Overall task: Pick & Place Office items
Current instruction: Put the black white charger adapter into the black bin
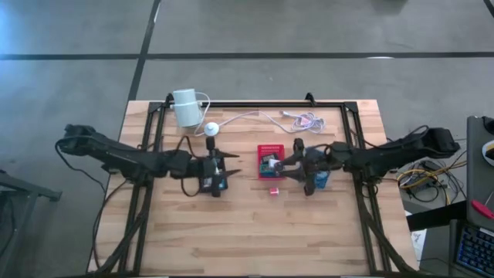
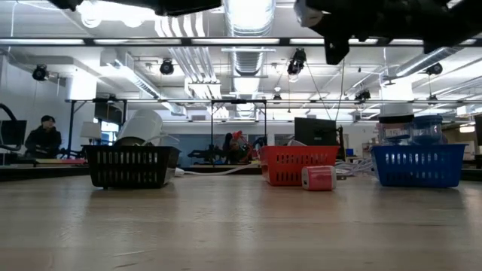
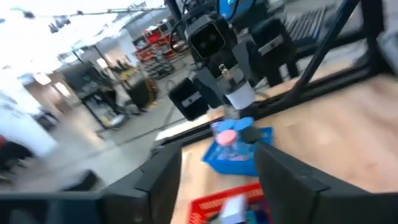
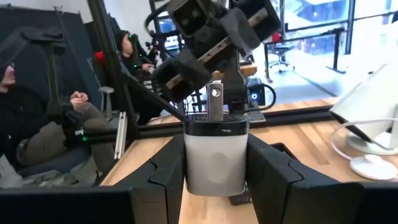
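Between the fingers of the right gripper (image 4: 216,177) a white, squarish plastic piece with a dark cap and a small metal tab (image 4: 215,146) is clamped upright, pressed from both sides; this gripper hangs above the table between the red mesh plastic tray (image 1: 270,148) and the blue mesh plastic tray (image 2: 418,165), close to both. The left gripper (image 3: 219,186) has its fingers apart with nothing between them, and it hangs over the black mesh plastic tray (image 2: 128,167) on the left half of the wooden slatted table (image 1: 255,239). By my reading the step in hand is a carry on the right side: the white piece is lifted and wants a tray; the next move calls for bringing the two grippers together and handing it over to the left one, while the empty left gripper is raised and opening to take it. One small pink block (image 1: 273,190) lies loose on the boards just in front of the red tray, the nearest piece not yet sorted. Counted: two grippers, three trays, one held white piece, one loose pink block; pink and pale pieces sit in the blue tray, too crowded to count.
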`<state>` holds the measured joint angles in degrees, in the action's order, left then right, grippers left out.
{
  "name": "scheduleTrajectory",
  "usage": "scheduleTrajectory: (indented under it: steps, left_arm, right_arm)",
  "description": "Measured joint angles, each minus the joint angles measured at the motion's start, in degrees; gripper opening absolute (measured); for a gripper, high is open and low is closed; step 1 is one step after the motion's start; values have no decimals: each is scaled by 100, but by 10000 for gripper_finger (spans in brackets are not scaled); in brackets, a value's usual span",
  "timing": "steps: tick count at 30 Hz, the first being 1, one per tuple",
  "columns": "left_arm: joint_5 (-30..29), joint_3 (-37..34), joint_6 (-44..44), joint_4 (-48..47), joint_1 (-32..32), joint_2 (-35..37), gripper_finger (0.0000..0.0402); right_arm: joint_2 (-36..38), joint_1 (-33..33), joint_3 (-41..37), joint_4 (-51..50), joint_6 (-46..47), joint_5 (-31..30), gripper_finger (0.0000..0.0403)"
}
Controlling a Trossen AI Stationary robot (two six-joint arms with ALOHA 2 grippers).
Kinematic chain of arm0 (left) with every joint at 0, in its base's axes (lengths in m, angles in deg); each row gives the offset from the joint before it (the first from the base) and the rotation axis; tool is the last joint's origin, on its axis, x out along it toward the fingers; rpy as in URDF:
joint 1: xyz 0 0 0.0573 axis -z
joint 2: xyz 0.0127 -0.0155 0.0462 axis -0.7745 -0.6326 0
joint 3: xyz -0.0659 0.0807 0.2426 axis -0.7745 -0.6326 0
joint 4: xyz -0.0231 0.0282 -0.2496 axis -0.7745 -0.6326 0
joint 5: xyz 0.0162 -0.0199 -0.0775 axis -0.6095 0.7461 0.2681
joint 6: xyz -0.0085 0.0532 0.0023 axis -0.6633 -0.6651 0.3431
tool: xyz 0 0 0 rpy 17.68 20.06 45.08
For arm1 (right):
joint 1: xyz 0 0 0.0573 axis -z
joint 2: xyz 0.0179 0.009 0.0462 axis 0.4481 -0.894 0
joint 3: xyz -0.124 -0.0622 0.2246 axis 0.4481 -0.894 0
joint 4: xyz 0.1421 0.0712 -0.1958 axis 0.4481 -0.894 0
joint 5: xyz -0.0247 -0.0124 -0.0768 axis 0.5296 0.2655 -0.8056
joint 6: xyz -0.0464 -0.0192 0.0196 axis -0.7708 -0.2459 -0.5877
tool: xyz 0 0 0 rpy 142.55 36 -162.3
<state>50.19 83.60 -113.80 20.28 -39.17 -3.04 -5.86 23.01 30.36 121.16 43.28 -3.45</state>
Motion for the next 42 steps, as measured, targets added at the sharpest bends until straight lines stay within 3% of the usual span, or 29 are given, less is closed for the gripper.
scheduleTrajectory:
  steps: [5,13,22,29,42]
  left_arm:
    - [-344,480,-1324,-183,218,-522,235]
    - [-1840,1078,-2514,-187,599,-1202,237]
    - [-2072,1461,-3039,-158,773,-1487,237]
    - [-2649,1589,-3730,-157,844,-1705,238]
    - [-3054,1589,-4029,201,880,-1710,238]
  right_arm:
    - [-479,172,470,-2,300,273,127]
    - [-975,399,1067,13,638,407,128]
    - [-1354,476,1411,9,845,425,128]
    - [-1583,490,1745,13,859,510,128]
    - [-1843,513,2035,88,998,532,128]
